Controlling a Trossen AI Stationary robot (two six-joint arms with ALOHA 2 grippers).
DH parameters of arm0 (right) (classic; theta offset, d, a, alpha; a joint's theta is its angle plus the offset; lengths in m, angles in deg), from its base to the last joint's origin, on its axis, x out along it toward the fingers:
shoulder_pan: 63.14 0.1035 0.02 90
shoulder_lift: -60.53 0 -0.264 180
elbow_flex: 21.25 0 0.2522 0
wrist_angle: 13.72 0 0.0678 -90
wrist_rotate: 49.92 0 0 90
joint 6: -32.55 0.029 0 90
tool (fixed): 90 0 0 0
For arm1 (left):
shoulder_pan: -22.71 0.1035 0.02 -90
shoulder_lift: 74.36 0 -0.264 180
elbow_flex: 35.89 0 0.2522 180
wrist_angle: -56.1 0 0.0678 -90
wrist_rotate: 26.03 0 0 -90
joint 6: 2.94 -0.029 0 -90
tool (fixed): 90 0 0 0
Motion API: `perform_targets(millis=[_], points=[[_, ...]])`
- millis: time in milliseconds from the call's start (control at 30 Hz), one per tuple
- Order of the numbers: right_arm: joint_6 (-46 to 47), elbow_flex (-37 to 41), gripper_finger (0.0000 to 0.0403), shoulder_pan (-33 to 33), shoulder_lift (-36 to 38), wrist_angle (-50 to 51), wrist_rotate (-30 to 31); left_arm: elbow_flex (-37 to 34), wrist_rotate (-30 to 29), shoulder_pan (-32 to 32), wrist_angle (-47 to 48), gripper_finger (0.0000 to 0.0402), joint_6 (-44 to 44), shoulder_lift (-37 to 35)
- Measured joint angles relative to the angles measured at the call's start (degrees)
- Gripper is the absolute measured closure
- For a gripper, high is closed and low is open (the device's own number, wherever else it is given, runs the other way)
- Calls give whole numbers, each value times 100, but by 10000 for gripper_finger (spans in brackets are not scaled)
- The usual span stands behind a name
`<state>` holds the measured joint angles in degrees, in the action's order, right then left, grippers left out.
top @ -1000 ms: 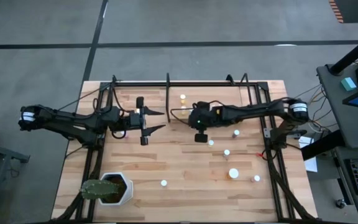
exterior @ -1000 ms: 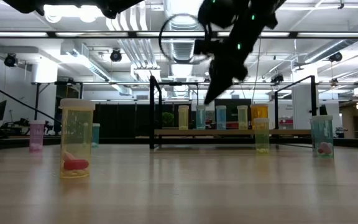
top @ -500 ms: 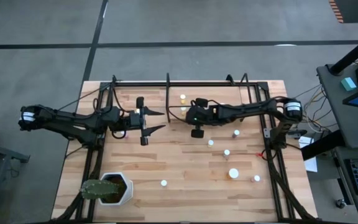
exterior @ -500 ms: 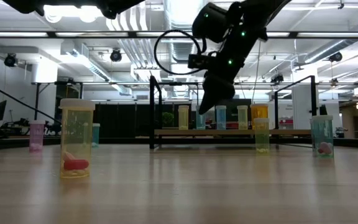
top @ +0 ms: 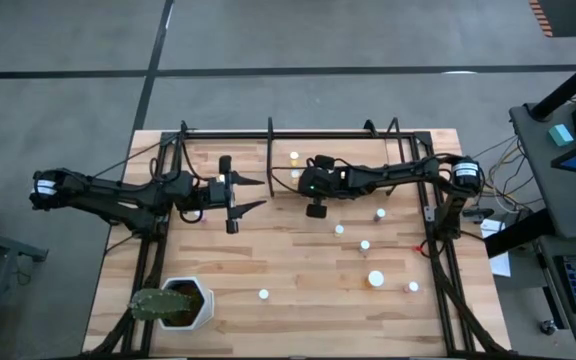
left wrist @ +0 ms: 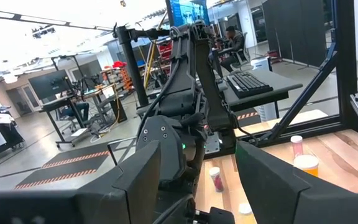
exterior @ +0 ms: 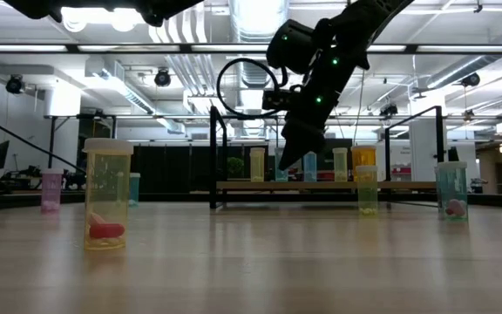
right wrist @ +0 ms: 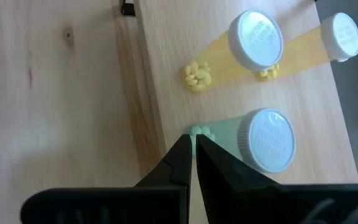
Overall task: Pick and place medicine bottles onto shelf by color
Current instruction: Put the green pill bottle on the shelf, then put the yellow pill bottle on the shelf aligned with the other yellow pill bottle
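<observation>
My right gripper (right wrist: pixel 191 152) is shut with nothing between its fingers. It slants down over the near edge of the shelf (right wrist: pixel 179 56), a light-wood board, just short of a teal-green medicine bottle (right wrist: pixel 263 140). Behind that bottle stand two yellow bottles (right wrist: pixel 255 40) on the board. In the low view the gripper (exterior: pixel 286 162) hangs in front of the row of bottles on the shelf (exterior: pixel 321 184). My left gripper (top: pixel 260 193) waits open, raised above the table's left half. Loose bottles (top: pixel 365 244) stand on the tabletop to the right.
A white hexagonal plant pot (top: pixel 180 303) sits at the near left. A yellow bottle with red pills (exterior: pixel 107 194) stands close to the low camera, a pink one (exterior: pixel 51 190) further left. Black frame bars (top: pixel 271 150) rise around the shelf.
My right gripper has moved down and toward the table's far left, closer to the shelf, tipping a little further downward. It has stayed shut. The bottles have not moved.
</observation>
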<state>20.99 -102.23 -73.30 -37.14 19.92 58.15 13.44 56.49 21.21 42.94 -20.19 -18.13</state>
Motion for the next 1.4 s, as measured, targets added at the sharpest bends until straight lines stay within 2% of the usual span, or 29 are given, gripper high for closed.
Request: perform_targets(millis=[700,833,933,1100,1167,1400], points=[[-110,2,390,-18,98,-33,0,0,7,0,-2,210,4,0],[-37,-32,390,211,544,348,-4,0,94,-22,-31,210,42,0],[110,-100,390,468,966,877,-106,0,443,-104,-223,210,191,0],[557,-44,390,1017,1842,1763,-999,0,721,-326,-518,210,540,28],[773,141,390,1290,2206,1974,-1220,-2,723,-441,-624,210,644,64],[1853,1051,389,2137,3286,1968,-1231,-19,741,-712,-1009,210,796,185]])
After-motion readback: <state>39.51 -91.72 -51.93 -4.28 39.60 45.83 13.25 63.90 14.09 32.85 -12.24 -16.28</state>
